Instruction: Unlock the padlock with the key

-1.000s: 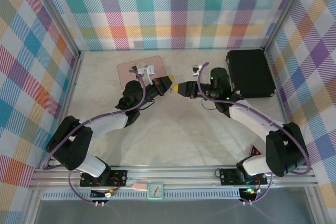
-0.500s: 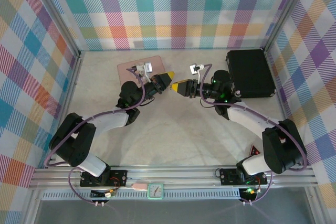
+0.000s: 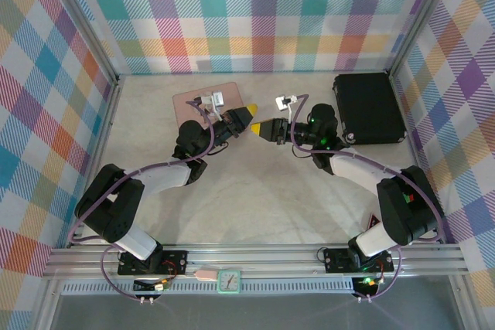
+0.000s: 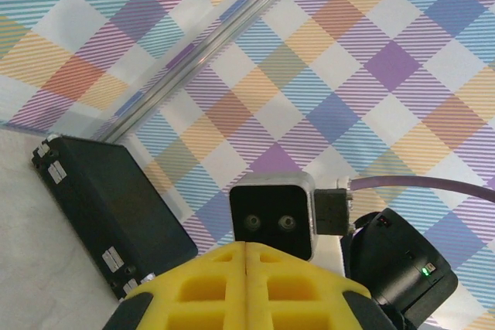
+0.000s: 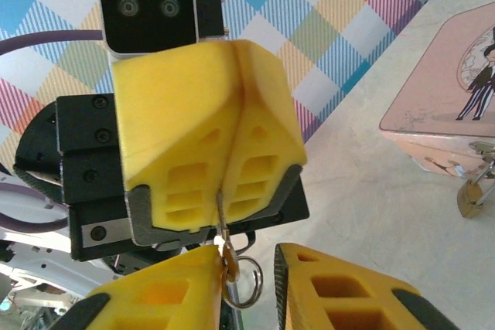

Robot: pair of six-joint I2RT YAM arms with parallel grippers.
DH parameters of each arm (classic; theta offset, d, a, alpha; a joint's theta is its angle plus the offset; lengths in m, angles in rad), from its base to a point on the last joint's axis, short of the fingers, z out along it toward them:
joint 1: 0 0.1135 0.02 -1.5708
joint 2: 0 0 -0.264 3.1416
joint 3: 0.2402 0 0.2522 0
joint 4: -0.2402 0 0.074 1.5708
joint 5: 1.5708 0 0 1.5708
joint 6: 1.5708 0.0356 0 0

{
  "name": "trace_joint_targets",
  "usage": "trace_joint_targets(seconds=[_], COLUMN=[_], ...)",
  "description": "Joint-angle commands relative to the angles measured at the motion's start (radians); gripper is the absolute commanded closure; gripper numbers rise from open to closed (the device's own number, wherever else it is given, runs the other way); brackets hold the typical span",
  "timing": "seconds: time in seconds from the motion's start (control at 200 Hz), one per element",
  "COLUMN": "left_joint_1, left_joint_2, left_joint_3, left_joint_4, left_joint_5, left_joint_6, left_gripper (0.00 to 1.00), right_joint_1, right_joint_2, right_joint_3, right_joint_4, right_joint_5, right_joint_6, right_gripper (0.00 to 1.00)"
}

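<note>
Above the middle of the pale stone-look desk the two arms meet tip to tip. The left gripper has its yellow fingers pressed flat together, and from the seam between them pokes a thin metal key with a small wire ring dangling at its end, so it is pinched on the key. The right gripper comes up from underneath with its yellow fingers a narrow way apart. The ring hangs in the gap, close against one finger and clear of the other, and nothing is clamped there.

The tiny brass-gold padlock with its silvery shackle hangs at the front edge of the flat pink picture tin, down against the desk. It is off to one side of the grippers and well apart from the key.

From above, the tin lies at the back left, just behind the left arm. A black rectangular hard case sits at the back right beside the checked wall.
</note>
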Motion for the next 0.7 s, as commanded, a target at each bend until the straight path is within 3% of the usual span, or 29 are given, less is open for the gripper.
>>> trace_joint_targets(seconds=[0.0, 0.15, 0.265, 0.3, 0.33, 0.4, 0.45, 0.56, 0.695], left_joint_1=[0.006, 0.001, 0.001, 0.003, 0.008, 0.031, 0.057, 0.121, 0.157], left_joint_2=[0.011, 0.019, 0.019, 0.015, 0.011, 0.002, 0.000, 0.012, 0.019], left_joint_3=[0.005, -0.005, -0.016, -0.016, -0.014, -0.012, -0.008, 0.015, 0.040], left_joint_4=[0.080, 0.094, 0.113, 0.108, 0.100, 0.068, 0.049, 0.027, 0.008], left_joint_5=[0.000, -0.005, -0.015, -0.014, -0.013, 0.007, 0.039, 0.151, 0.280], left_joint_6=[-0.013, -0.023, -0.037, -0.039, -0.046, -0.073, -0.105, -0.182, -0.208], left_gripper=[1.00, 1.00, 1.00, 1.00, 0.92, 0.55, 0.43, 0.39, 0.39], right_joint_1=[0.006, 0.006, 0.006, 0.004, 0.003, -0.002, -0.003, -0.008, -0.029], right_joint_2=[0.016, 0.031, 0.038, 0.034, 0.025, -0.002, -0.026, -0.061, -0.070], right_joint_3=[0.013, 0.018, 0.022, 0.022, 0.024, 0.038, 0.059, 0.130, 0.204], right_joint_4=[0.072, 0.103, 0.102, 0.088, 0.061, -0.051, -0.167, -0.452, -0.660], right_joint_5=[-0.025, -0.034, -0.041, -0.039, -0.039, -0.038, -0.042, -0.064, -0.099], right_joint_6=[0.020, 0.041, 0.039, 0.024, 0.001, -0.080, -0.161, -0.341, -0.457], right_gripper=[0.79, 0.83, 0.99, 1.00, 1.00, 1.00, 1.00, 1.00, 1.00])
